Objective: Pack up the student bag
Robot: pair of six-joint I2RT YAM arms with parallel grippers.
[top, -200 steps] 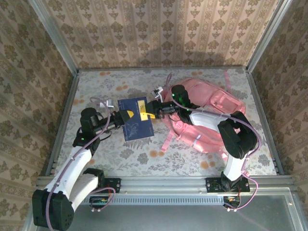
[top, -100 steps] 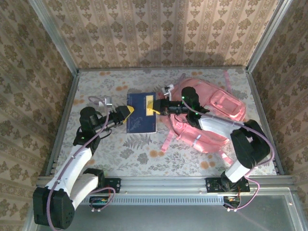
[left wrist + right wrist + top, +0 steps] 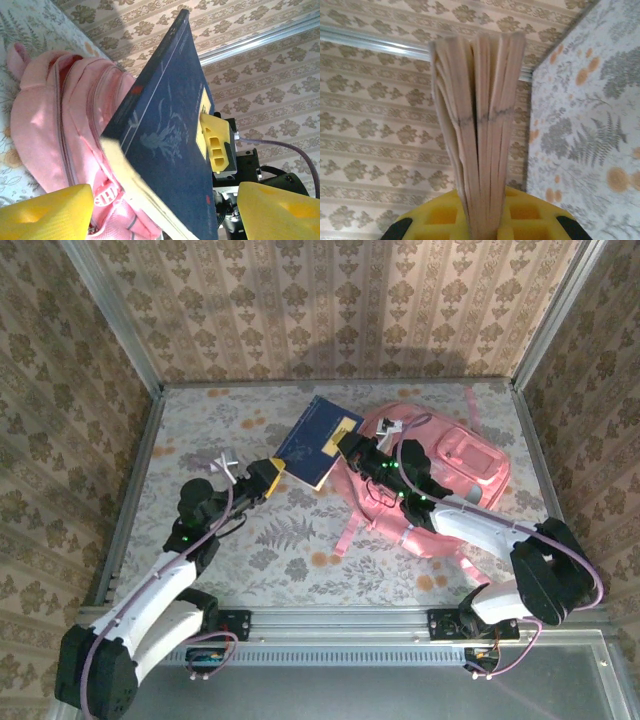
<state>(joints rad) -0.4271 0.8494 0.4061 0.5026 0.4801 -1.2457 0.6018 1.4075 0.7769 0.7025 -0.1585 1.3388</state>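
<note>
Reaching out, right gripper (image 3: 348, 446) clamps tilted blue book (image 3: 316, 436), student bag (image 3: 455, 468) beneath its arm. Arm outstretched, left gripper (image 3: 268, 476) gapes wide, book just ahead.

The right gripper (image 3: 349, 447) is lifting the blue book (image 3: 315, 438) and tilting it toward the student bag (image 3: 455, 465). The left gripper (image 3: 268, 477) is opening, letting it go.

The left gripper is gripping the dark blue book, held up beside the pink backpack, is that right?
Not quite: the right gripper grips the dark blue book, beside the pink backpack; the left gripper is open. The left wrist view shows it.
</note>
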